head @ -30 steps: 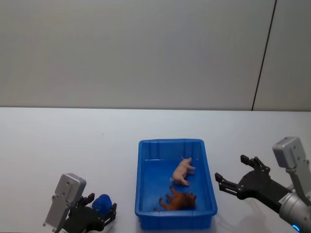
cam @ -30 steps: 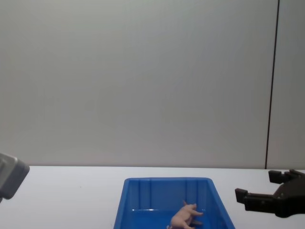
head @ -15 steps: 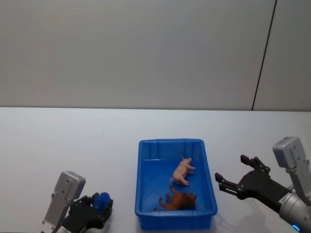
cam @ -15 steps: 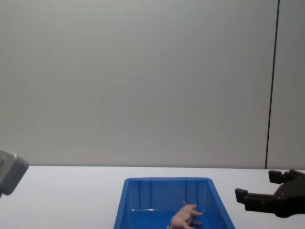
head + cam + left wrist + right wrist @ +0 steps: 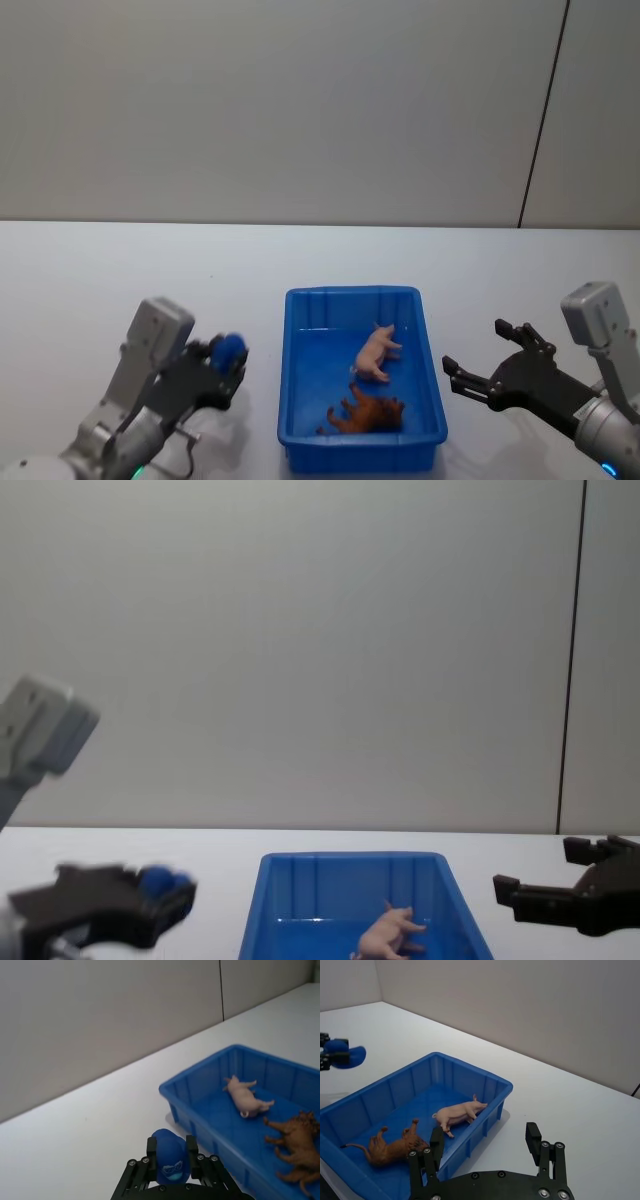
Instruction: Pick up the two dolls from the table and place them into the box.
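Head view: we see both dolls, pink doll [image 5: 377,352] and brown doll [image 5: 365,413], inside the box [image 5: 300,300] at lower centre of the surface [image 5: 150,270]. Our left end effector [image 5: 222,367], clamped on a blue toy [image 5: 229,349], has risen from the lower-left corner; right end effector [image 5: 485,362] hangs spread wide, empty.

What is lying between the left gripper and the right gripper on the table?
In the head view, the blue box sits between the left gripper, shut on a small blue toy, and the open right gripper. The pink doll and brown doll lie inside it.

We count one blue box [image 5: 362,445]; two dolls, one pink [image 5: 377,352], one brown [image 5: 366,413]; one small blue toy [image 5: 170,1162].
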Motion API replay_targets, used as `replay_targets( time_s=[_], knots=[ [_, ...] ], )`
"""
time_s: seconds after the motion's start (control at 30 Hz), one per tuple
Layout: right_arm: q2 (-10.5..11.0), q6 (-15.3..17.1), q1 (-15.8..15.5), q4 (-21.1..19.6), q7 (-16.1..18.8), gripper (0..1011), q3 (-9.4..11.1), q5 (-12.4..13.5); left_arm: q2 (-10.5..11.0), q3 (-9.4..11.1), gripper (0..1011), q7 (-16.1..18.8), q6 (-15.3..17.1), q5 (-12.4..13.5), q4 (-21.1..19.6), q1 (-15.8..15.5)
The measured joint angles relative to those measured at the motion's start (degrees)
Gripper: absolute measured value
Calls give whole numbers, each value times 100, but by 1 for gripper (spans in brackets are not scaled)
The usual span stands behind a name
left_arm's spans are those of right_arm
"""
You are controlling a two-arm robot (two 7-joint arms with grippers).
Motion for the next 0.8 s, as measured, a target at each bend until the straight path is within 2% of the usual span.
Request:
replay_targets(
  time_s=[0.17, 0.37, 0.4, 0.43, 0.5, 0.6, 0.63, 0.77, 0.8],
  knots=[
    [0, 0, 0, 0, 0, 1001, 0, 0, -151, 14, 314, -158, -50, 194, -24, -255],
    [0, 0, 0, 0, 0, 1001, 0, 0, -431, 98, 300, -437, -143, 423, 87, -606],
    [0, 0, 0, 0, 0, 1001, 0, 0, -518, 127, 359, -526, -177, 479, 147, -712],
    [0, 0, 0, 0, 0, 1001, 0, 0, -518, 127, 359, -526, -177, 479, 147, -712],
    [0, 0, 0, 0, 0, 1001, 0, 0, -648, 175, 458, -646, -220, 554, 251, -868],
    [0, 0, 0, 0, 0, 1001, 0, 0, -812, 234, 517, -800, -279, 647, 397, -1061],
    [0, 0, 0, 0, 0, 1001, 0, 0, -879, 263, 566, -871, -308, 688, 477, -1139],
    [0, 0, 0, 0, 0, 1001, 0, 0, -1020, 317, 710, -988, -361, 758, 604, -1294],
    [0, 0, 0, 0, 0, 1001, 0, 0, -1044, 327, 720, -1002, -370, 767, 620, -1320]
  ],
)
